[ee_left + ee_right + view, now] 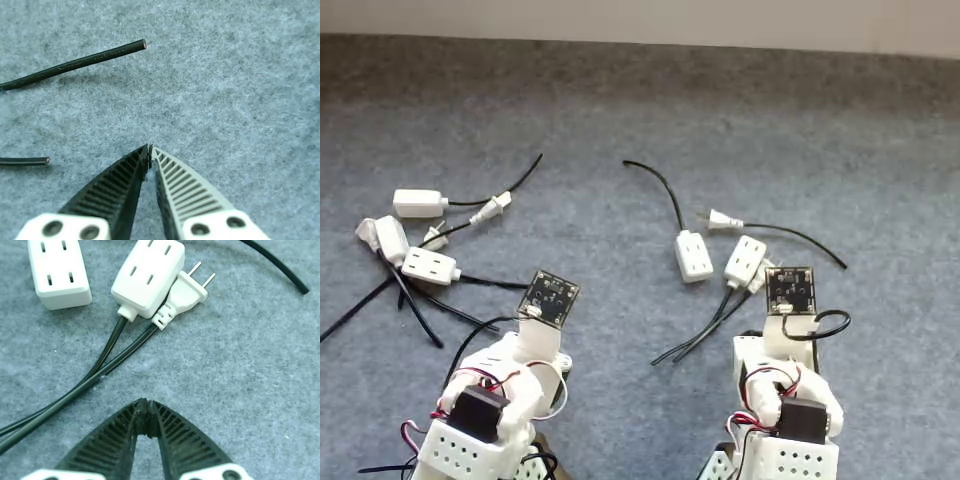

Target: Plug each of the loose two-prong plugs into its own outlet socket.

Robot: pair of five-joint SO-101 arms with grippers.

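Plug [186,294] just beside outlet socket [148,277], not inserted.

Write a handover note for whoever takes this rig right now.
Left gripper: shut, empty, over bare carpet.
Right gripper: shut, empty, short of a socket with a loose plug lying against it; second socket beside.
Another plug lies farther back.
Left side: more sockets, tangled plugs.
Done: no plug seen seated.
Left: all of them.
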